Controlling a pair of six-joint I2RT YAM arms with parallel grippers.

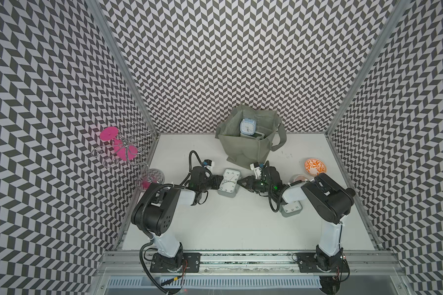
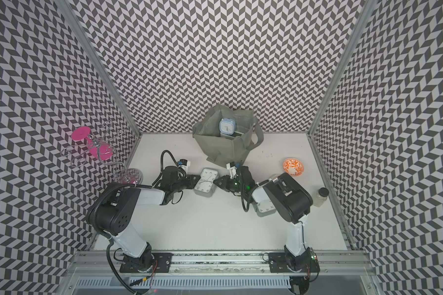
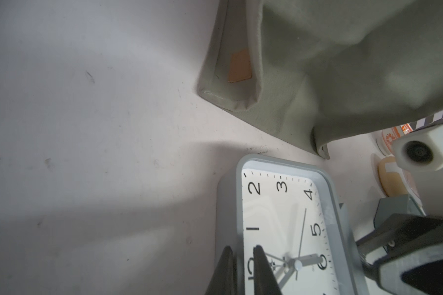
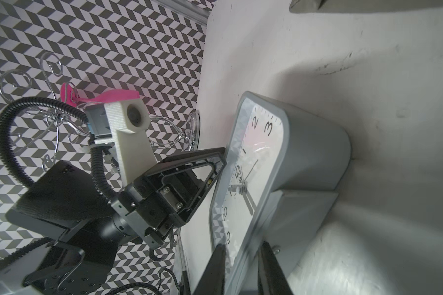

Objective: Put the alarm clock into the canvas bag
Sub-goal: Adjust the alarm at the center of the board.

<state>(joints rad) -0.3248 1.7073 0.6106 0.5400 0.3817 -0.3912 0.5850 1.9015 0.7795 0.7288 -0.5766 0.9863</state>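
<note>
grey alarm clock (image 3: 287,224): part of the dial cut off by the frame edge in the left wrist view.
left gripper (image 3: 243,249): only two fingertips show in its own view.
right gripper (image 4: 242,245): only fingertips in its own view, rest cut off.
second grey clock (image 1: 293,208): mostly under the right forearm, few digits show.
canvas bag (image 3: 343,63): upper part cut off in the left wrist view.
item under blue clock (image 1: 247,127): half behind the bag wall, cannot tell what.
jar (image 2: 320,196): contents too small to tell.
pale round thing (image 1: 297,178): mostly behind the right arm, unclear.
</note>
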